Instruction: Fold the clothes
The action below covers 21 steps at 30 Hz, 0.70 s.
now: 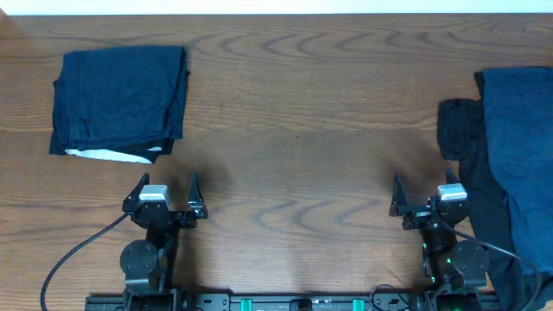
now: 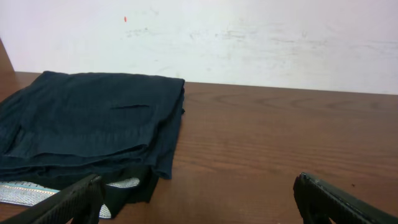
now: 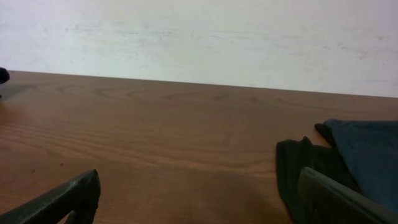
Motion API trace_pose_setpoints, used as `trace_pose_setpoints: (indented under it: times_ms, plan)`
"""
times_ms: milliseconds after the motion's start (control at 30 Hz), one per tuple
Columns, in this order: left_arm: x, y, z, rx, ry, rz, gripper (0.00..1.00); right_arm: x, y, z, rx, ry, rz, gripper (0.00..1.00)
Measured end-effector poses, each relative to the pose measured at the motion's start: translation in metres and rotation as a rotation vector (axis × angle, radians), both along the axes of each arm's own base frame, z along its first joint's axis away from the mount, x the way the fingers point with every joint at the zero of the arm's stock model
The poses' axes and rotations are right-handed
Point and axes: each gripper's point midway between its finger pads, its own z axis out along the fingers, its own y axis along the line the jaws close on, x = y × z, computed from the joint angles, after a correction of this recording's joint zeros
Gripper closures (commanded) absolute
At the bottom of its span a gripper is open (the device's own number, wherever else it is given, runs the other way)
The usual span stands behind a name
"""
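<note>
A folded dark navy garment [image 1: 119,99] lies at the table's far left, a white printed patch showing at its near edge; the left wrist view shows this navy garment [image 2: 93,124] ahead and to the left. At the right edge lies an unfolded heap: a black garment [image 1: 471,173] under a blue denim-like garment [image 1: 523,155]. The black garment [image 3: 311,171] and the blue garment [image 3: 367,155] show at the right of the right wrist view. My left gripper [image 1: 164,194] stands open and empty below the folded garment. My right gripper [image 1: 428,197] is open and empty beside the heap.
The wooden table [image 1: 294,130] stretches between the two piles. A white wall [image 2: 249,37] rises behind the far edge. Black cables [image 1: 78,255] run from the arm bases near the front edge.
</note>
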Motion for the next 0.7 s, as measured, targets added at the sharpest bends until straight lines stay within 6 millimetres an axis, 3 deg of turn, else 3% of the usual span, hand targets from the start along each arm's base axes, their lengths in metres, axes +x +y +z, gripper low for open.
trace_pose_setpoints:
  times_ms: [700]
  plan:
    - [0.0,0.0046,-0.0009,0.002,0.004,0.027,0.02,0.0,0.0,-0.0001,0.0,0.0,0.0,0.01]
